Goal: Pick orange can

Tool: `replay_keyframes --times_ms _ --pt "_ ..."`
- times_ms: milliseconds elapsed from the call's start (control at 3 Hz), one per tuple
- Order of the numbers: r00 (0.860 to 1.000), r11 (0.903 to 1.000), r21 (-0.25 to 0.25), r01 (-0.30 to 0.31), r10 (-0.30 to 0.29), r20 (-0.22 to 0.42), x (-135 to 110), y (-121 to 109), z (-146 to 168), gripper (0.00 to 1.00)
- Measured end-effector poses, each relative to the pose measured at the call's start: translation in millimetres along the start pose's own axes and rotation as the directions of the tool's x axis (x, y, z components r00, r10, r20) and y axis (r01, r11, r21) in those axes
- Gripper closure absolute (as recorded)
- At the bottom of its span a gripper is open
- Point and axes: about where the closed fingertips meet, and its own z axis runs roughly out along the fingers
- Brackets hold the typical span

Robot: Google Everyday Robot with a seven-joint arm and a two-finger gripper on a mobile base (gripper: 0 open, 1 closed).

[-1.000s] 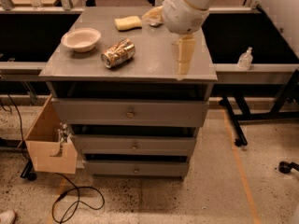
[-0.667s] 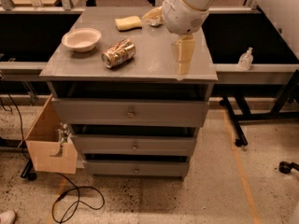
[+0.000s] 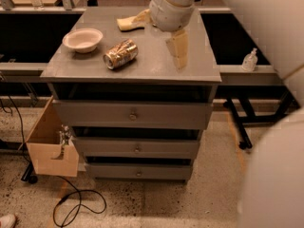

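The orange can [image 3: 120, 54] lies on its side on the grey cabinet top [image 3: 147, 69], left of centre, with a silver end facing front-left. My gripper [image 3: 178, 56] hangs from the white arm over the right half of the top, pointing down, about a can-length to the right of the can and not touching it. Nothing shows in the gripper.
A white bowl [image 3: 82, 40] sits just behind and left of the can. A pale yellow object [image 3: 130, 23] lies at the back, beside the arm. A cardboard box [image 3: 50, 146] hangs at the cabinet's left; a small white bottle [image 3: 249, 60] stands on the right shelf. A cable [image 3: 78, 205] lies on the floor.
My gripper has shifted a little to the left and back, closer to the can. The can and bowl have not moved.
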Motion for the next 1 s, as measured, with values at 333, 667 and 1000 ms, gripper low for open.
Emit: replay_keyframes --times_ms 333,667,1000 --pt "0.980 0.9870 -0.039 0.156 -0.160 -0.118 19 -39 14 0.00" --pt "0.943 0.9667 -0.037 0.253 -0.255 -0.215 28 -70 19 0.00" --pt "0.905 0.9461 -0.038 0.322 -0.319 -0.282 29 -94 32 0.00"
